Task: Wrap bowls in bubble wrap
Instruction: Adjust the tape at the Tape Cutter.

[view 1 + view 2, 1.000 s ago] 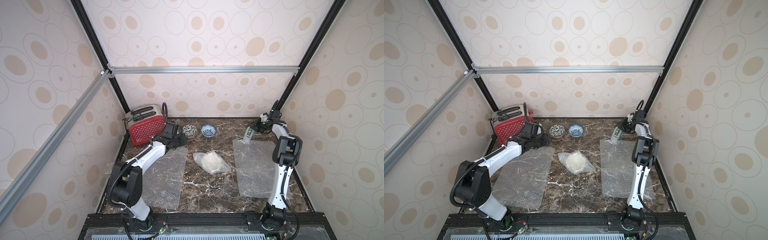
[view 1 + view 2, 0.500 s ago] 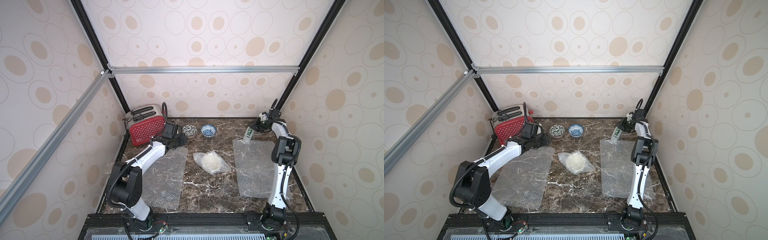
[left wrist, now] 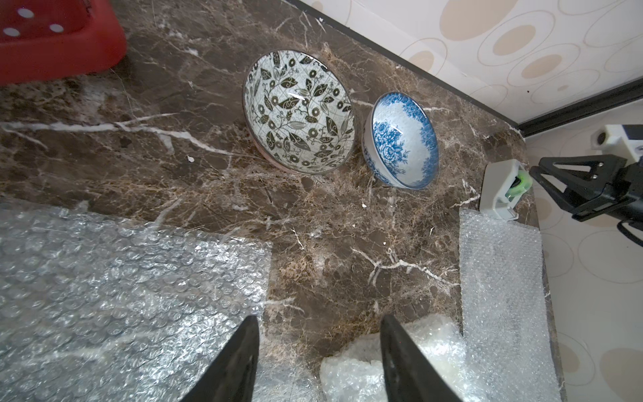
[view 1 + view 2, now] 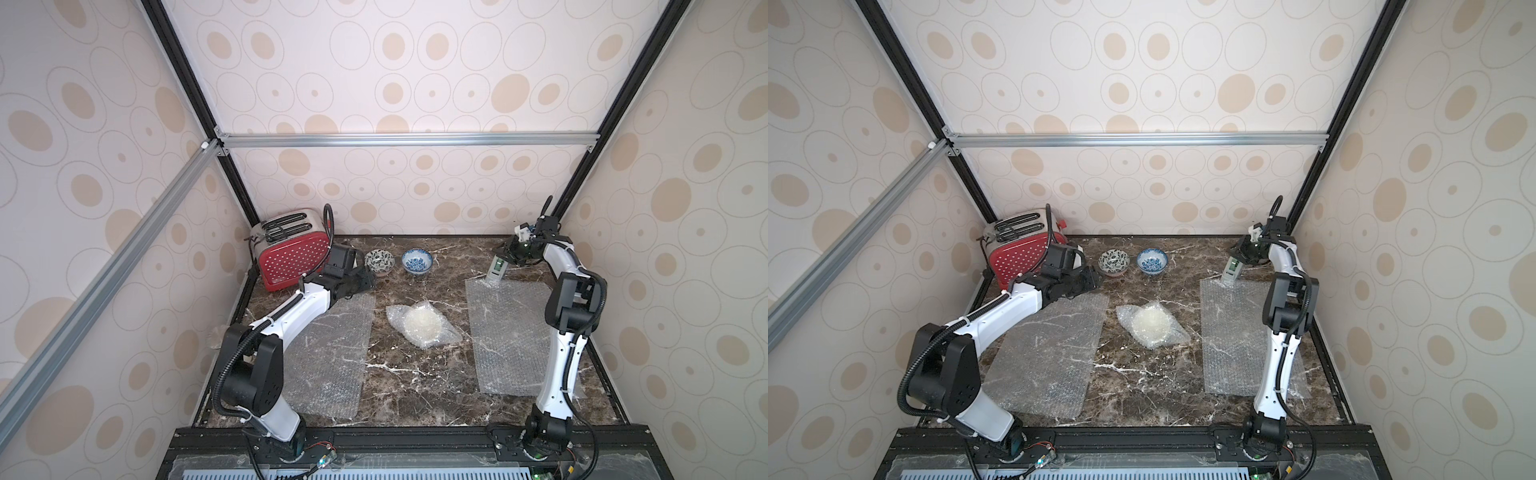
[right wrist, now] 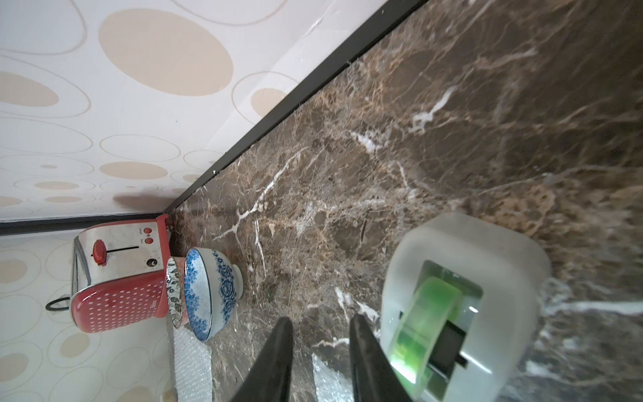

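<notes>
Two bare bowls stand near the back wall: a black leaf-patterned bowl [image 4: 379, 262] [image 4: 1113, 262] [image 3: 299, 111] and a blue-patterned bowl [image 4: 417, 261] [image 4: 1152, 261] [image 3: 400, 139] [image 5: 208, 292]. A cream bowl lies bundled in bubble wrap [image 4: 422, 326] [image 4: 1152, 326] mid-table. Two flat bubble wrap sheets lie left [image 4: 328, 357] [image 3: 121, 296] and right [image 4: 511, 336] [image 4: 1237, 336]. My left gripper [image 4: 365, 282] [image 3: 320, 323] is open and empty, over the left sheet's far corner, short of the leaf bowl. My right gripper [image 4: 505, 253] [image 5: 322, 322] is open and empty beside the tape dispenser.
A white tape dispenser [image 4: 497, 269] [image 5: 462, 306] with green tape stands at the right sheet's far corner. A red toaster [image 4: 295, 249] [image 5: 118, 275] fills the back left corner. Walls and black frame posts enclose the marble table [image 4: 415, 382] on three sides.
</notes>
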`<state>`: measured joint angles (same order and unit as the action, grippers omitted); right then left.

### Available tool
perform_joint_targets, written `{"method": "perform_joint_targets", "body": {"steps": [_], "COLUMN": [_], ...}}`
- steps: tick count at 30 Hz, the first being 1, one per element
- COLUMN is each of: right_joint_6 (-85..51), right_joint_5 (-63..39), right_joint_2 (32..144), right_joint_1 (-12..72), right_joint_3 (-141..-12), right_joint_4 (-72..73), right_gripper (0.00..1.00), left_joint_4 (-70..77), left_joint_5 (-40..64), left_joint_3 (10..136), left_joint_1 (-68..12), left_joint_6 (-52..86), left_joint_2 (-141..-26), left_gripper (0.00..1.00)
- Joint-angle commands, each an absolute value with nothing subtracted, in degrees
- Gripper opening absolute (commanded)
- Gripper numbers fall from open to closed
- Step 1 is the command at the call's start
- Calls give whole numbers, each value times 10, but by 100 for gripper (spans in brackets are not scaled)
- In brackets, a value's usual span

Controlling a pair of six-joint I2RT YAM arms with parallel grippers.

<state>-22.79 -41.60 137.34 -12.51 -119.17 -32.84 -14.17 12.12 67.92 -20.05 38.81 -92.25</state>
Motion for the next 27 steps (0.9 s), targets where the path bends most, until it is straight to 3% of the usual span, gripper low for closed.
{"method": "perform_joint_targets", "body": {"steps": [1,27], "right_joint_6": [-233,-246], "right_joint_5": [-438,-435], "right_joint_2": [1380,1495], "right_joint_1": [-121,-169], "right_joint_3": [-1168,-1230], "right_joint_4": [-300,-306], "right_gripper": [31,28], "left_joint_4": [-142,-157], "left_joint_5": [120,111], "left_joint_3": [684,691], "left_joint_1": [-203,-203], "left_joint_6": [395,390], "left_joint_2": [-907,-908], "left_gripper": [55,55]}}
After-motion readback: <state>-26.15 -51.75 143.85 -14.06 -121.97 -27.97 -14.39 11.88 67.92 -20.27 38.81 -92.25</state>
